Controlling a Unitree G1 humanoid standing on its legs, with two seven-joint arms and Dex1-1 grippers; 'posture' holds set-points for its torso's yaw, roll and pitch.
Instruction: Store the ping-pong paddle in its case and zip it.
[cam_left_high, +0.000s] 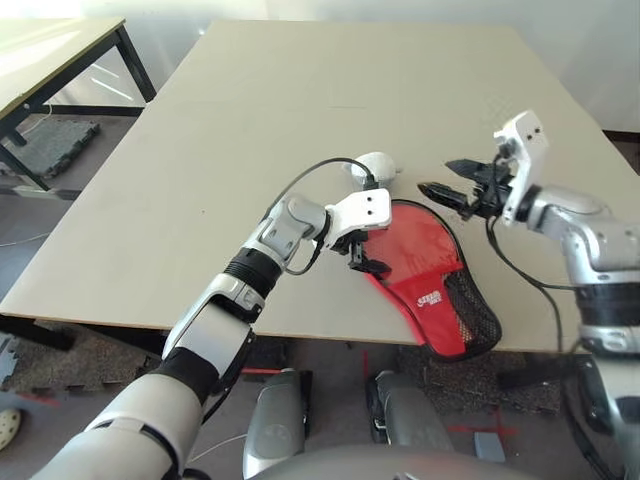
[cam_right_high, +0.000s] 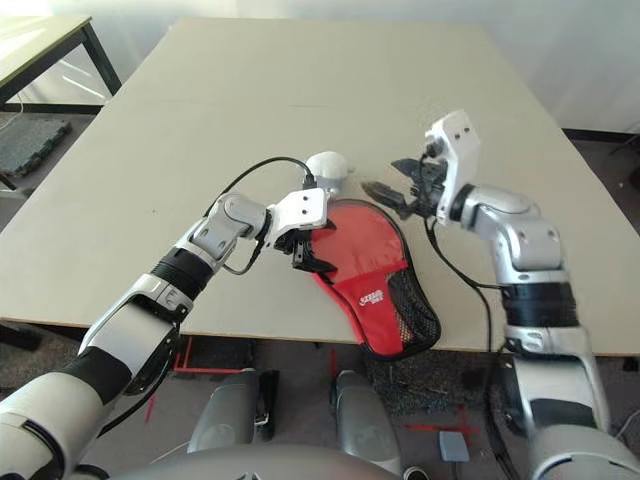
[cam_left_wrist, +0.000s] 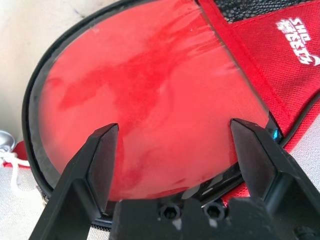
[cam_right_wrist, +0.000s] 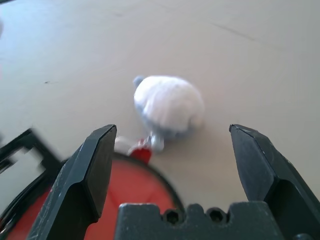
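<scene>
The case (cam_left_high: 430, 270) lies on the tabletop (cam_left_high: 300, 100), its round end below the left jaws (cam_left_high: 362, 255), which stand wide open and empty. The right jaws (cam_left_high: 455, 190), also wide and empty, face the white charm (cam_right_wrist: 169, 106), probably to reach the zipper.

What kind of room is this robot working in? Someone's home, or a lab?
Most likely a lab or workshop, not a home. The robot stands at a large plain table holding little but a red case, a black-framed workbench stands nearby, and dark foam mats lie on the bare floor.
</scene>
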